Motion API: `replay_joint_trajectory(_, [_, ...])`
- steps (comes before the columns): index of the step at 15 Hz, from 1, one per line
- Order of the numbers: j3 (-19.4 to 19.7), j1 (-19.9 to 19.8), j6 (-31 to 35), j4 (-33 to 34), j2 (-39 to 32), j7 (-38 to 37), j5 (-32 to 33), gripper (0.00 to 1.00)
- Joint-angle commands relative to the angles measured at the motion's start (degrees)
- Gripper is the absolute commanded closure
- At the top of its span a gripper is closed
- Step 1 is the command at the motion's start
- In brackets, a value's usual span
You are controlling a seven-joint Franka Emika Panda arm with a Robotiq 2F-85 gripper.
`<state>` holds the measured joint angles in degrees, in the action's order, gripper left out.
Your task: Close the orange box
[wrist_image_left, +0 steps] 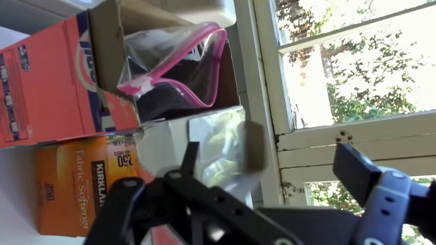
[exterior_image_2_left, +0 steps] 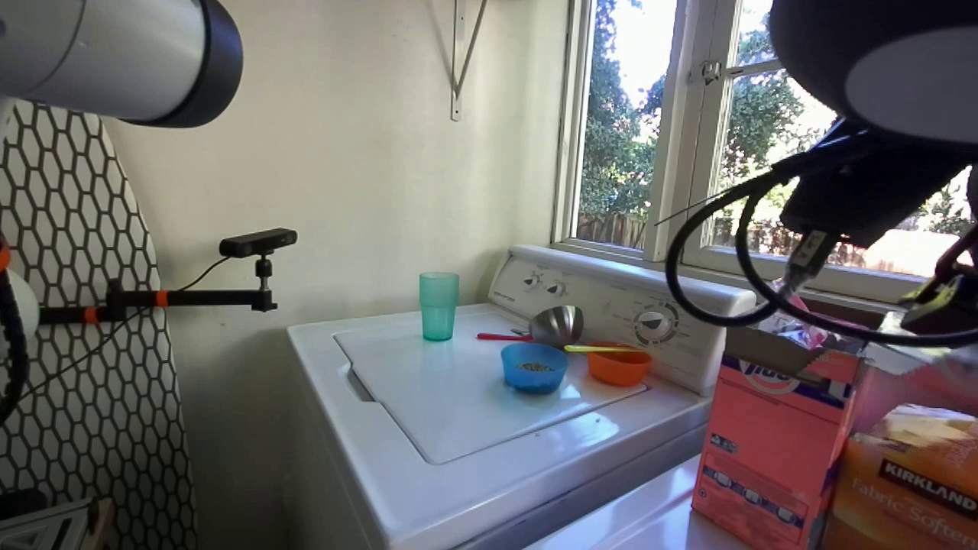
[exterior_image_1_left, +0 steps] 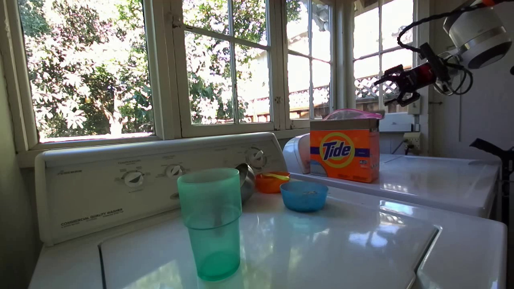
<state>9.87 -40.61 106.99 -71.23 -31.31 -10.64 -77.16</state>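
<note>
Standing open, one orange box [exterior_image_1_left: 344, 155] sits near two parted fingers [wrist_image_left: 356, 173].

Open orange box [exterior_image_2_left: 764, 451] beside a Kirkland carton [exterior_image_2_left: 901, 508]
On the white tabletop [exterior_image_2_left: 428, 397], a green cup [exterior_image_2_left: 438, 305] stands upright; a blue bowl [exterior_image_2_left: 534, 374] sits near an orange bowl [exterior_image_2_left: 617, 370] and a metal bowl [exterior_image_2_left: 556, 327].

Free air over orange box [exterior_image_1_left: 344, 155], bag [wrist_image_left: 173, 61] crowding its mouth, softener carton [wrist_image_left: 73, 190] alongside

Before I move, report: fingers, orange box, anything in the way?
Fingers open, nothing gripped. Orange box not closed, top open. Pink-edged plastic bag pokes up out of it, may get in the way of closing.
</note>
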Motion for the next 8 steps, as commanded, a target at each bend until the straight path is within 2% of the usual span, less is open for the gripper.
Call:
replay_joint_trajectory(1, [-0.06, 0.17, -3.63, -0.96, 0.64, 3.59, -0.79, 0.0])
replay_joint_trajectory(2, [0.49, 1.22, -3.19, -0.78, 0.59, 2.01, 0.73, 0.0])
replay_joint_trajectory(4, [2.8, 4.35, 1.75, -1.42, 0.88, -2.06, 5.5, 0.0])
replay_joint_trajectory(8, [5.32, 7.56, 7.24, 1.37, -2.67, -11.19, 13.61, 0.0])
